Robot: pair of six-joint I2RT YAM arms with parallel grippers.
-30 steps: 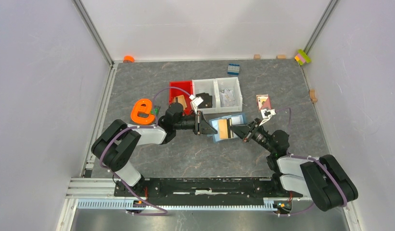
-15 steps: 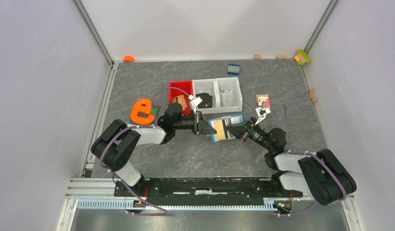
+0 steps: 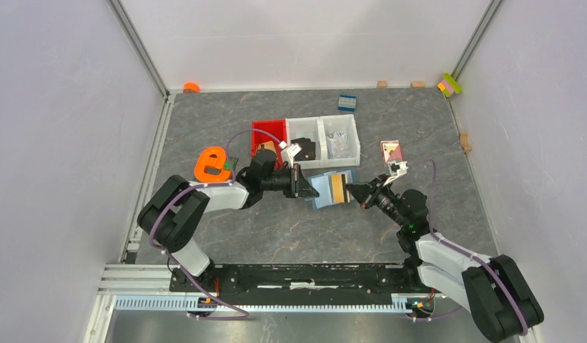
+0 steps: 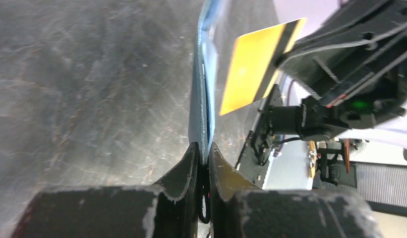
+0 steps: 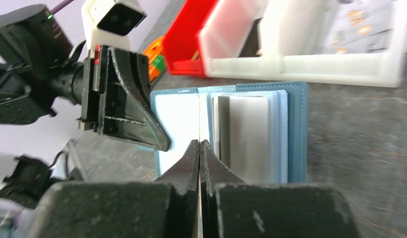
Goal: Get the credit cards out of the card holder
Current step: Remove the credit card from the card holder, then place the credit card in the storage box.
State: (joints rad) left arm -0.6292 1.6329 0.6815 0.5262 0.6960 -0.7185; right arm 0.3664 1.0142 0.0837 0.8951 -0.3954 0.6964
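Mottled tabletop [image 3: 290,229]: left fingers [image 4: 184,171] clamp flat blue card holder [image 5: 296,134]; right fingers [image 5: 184,168] pinch thin gold card [image 4: 253,64].

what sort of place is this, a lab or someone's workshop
Most likely a robotics lab test cell: left arm and right arm bolted to one rail, plain white panels in a metal frame around the mat, plus sorting bins and toy blocks.

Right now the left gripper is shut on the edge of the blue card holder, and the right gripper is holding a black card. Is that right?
Not quite. The card in the right gripper is tan-gold with a dark stripe, not black; the left wrist view shows this. The rest stands: the left gripper is shut on the edge of the blue card holder.
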